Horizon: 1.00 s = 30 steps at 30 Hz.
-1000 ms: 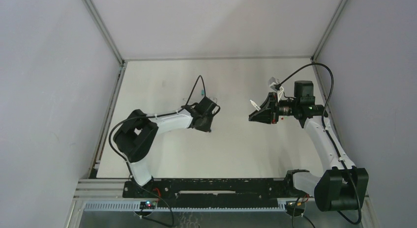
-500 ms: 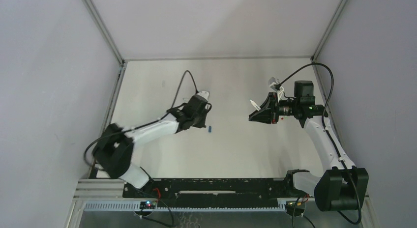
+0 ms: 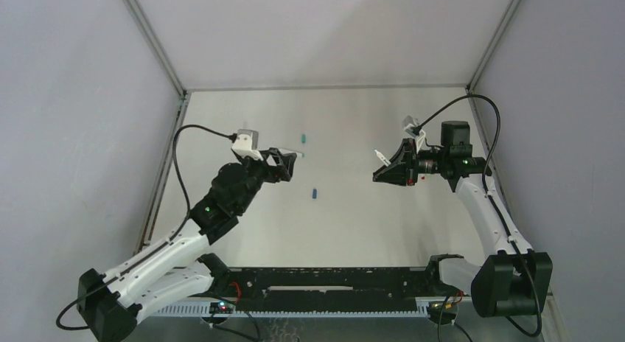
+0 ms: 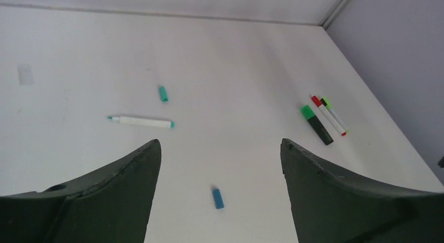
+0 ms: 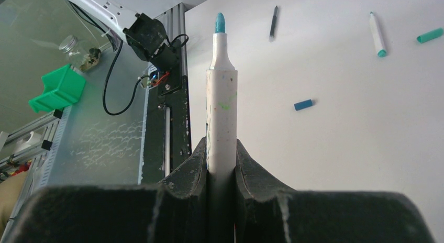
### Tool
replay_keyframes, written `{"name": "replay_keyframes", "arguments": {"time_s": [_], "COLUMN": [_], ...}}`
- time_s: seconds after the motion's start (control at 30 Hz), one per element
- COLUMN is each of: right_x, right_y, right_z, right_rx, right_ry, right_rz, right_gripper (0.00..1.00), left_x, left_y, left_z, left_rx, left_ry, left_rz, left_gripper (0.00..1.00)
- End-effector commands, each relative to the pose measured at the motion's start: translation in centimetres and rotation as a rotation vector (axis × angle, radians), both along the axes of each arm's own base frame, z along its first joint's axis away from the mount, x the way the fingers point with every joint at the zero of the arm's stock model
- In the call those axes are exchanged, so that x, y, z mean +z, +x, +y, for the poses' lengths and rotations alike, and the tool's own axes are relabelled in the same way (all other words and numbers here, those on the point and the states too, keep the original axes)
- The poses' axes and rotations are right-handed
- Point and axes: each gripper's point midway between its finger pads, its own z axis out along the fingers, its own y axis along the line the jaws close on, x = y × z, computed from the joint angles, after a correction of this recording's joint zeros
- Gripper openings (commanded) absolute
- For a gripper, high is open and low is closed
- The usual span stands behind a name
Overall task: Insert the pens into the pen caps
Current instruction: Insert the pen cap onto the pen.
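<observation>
My left gripper [image 4: 220, 143] is open and holds nothing; it hangs above the table [image 4: 241, 70]. Below and between its jaws lies a small blue pen cap [image 4: 218, 198], also seen in the top view [image 3: 315, 193]. Farther off lie a white pen with teal ends [image 4: 140, 121] and a teal cap [image 4: 163, 93]. My right gripper [image 5: 221, 148] is shut on a white pen [image 5: 222, 96] whose blue-teal tip points away from the jaws. In the top view this gripper [image 3: 383, 169] is held above the table's right half.
At the far right lie a black marker with a green cap [image 4: 316, 124], a red-capped pen [image 4: 328, 114] and a green-capped pen [image 4: 335, 113], side by side. A thin black pen [image 5: 274, 23] lies near the table's near edge. A green bin [image 5: 57, 88] sits off the table.
My left gripper was shut low over the table; it has opened, lifted and drawn back to the left. The blue cap now lies free on the table. The right arm has not moved.
</observation>
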Motion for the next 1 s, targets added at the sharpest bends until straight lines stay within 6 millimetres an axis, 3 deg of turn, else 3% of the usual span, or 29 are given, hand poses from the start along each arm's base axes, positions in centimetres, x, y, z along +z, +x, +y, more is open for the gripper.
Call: {"name": "replay_keyframes", "arguments": {"time_s": [0.0, 0.17, 0.27, 0.43, 0.63, 0.97], "right_x": [2.1, 2.0, 2.0, 2.0, 2.0, 2.0], "right_y": [0.0, 0.0, 0.1, 0.1, 0.1, 0.1], "right_z": [-0.1, -0.1, -0.1, -0.1, -0.1, -0.1], "right_rx": [0.009, 0.009, 0.009, 0.009, 0.008, 0.008], "right_ry": [0.013, 0.013, 0.012, 0.012, 0.012, 0.013], "right_rz": [-0.086, -0.081, -0.082, -0.083, -0.083, -0.087], "right_gripper": [0.0, 0.0, 0.0, 0.0, 0.0, 0.0], "left_x": [-1.9, -6.7, -11.1, -16.3, -19.8, -22.4], "left_y": [0.3, 0.0, 0.5, 0.7, 1.6, 1.9], "left_z": [-1.2, -4.7, -4.8, -4.5, -6.1, -8.2], "left_rx": [-0.05, -0.154, -0.085, 0.02, 0.024, -0.05], "left_ry": [-0.042, -0.049, 0.012, 0.191, 0.357, 0.422], "left_rz": [0.054, 0.265, 0.455, 0.683, 0.778, 0.876], "left_gripper": [0.88, 0.89, 0.84, 0.8, 0.73, 0.51]}}
